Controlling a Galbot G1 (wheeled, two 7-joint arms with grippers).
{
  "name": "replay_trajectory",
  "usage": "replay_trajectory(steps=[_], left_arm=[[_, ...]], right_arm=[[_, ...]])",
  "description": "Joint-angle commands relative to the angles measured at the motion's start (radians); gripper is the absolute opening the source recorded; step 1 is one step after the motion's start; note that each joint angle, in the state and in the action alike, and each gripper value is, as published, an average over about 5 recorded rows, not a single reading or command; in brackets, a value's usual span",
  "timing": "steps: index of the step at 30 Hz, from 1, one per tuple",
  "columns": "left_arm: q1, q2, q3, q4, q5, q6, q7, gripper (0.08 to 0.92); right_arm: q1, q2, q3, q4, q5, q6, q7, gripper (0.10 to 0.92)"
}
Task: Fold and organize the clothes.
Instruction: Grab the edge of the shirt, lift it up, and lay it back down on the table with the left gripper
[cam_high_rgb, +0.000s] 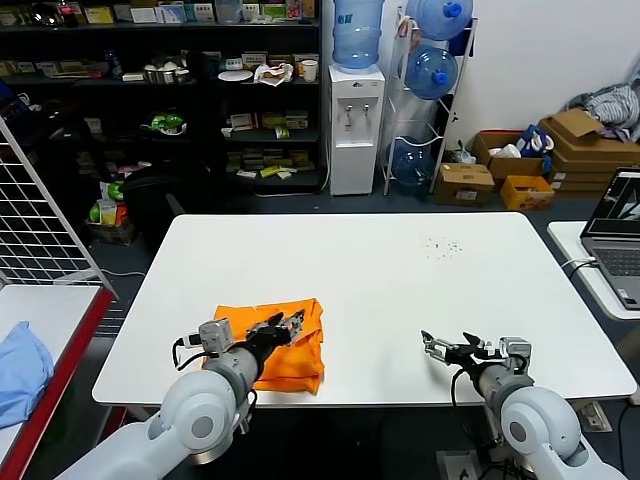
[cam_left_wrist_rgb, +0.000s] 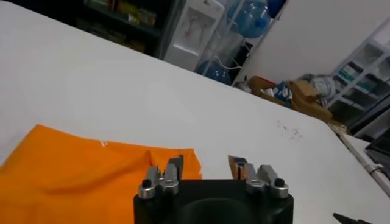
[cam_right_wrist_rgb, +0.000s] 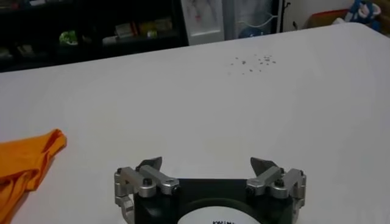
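Note:
The bright orange T-shirt (cam_high_rgb: 290, 345) lies folded into a small bundle on the white table (cam_high_rgb: 400, 280), near the front left edge. No lettering shows. My left gripper (cam_high_rgb: 292, 325) hovers over the shirt's right part, open and empty; in the left wrist view (cam_left_wrist_rgb: 207, 163) the shirt (cam_left_wrist_rgb: 91, 173) lies beneath and beside it. My right gripper (cam_high_rgb: 432, 345) is open and empty above bare table at the front right, well apart from the shirt. The right wrist view shows the open gripper (cam_right_wrist_rgb: 207, 163) and a corner of the shirt (cam_right_wrist_rgb: 24, 161) far off.
A light blue cloth (cam_high_rgb: 20, 370) lies on a side table at the left. A laptop (cam_high_rgb: 620, 235) stands on a table at the right. Small dark specks (cam_high_rgb: 440, 245) mark the table's far right. Shelves and a water dispenser (cam_high_rgb: 355, 120) stand behind.

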Motion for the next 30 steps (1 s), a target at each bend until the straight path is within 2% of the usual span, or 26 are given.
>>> replay_trajectory(steps=[1,3,5,10,13,30], left_arm=[[0.268,0.321,-0.266,0.069,0.051,-0.006,0.286,0.585],[0.313,0.403,-0.289,0.115,0.06,-0.03,0.379,0.646],[0.331,0.444,-0.292,0.163,0.061,-0.045,0.446,0.698],[0.3,0.428,-0.277,0.241,0.058,-0.042,0.553,0.845],[0.273,0.408,-0.262,0.251,0.054,-0.038,0.578,0.903],[0.185,0.316,-0.215,0.312,0.055,-0.01,0.589,0.921]], right_arm=[[0.0,0.003,-0.003,-0.002,-0.003,0.003,-0.008,0.921],[0.001,0.006,-0.005,-0.005,-0.005,0.005,-0.011,0.921],[0.003,0.01,-0.008,-0.009,-0.009,0.007,-0.013,0.921],[-0.001,0.016,-0.009,-0.008,-0.014,0.008,-0.017,0.921],[-0.006,0.017,-0.005,-0.006,-0.015,0.008,-0.017,0.921],[-0.009,0.032,-0.009,-0.015,-0.025,0.01,-0.018,0.921]])
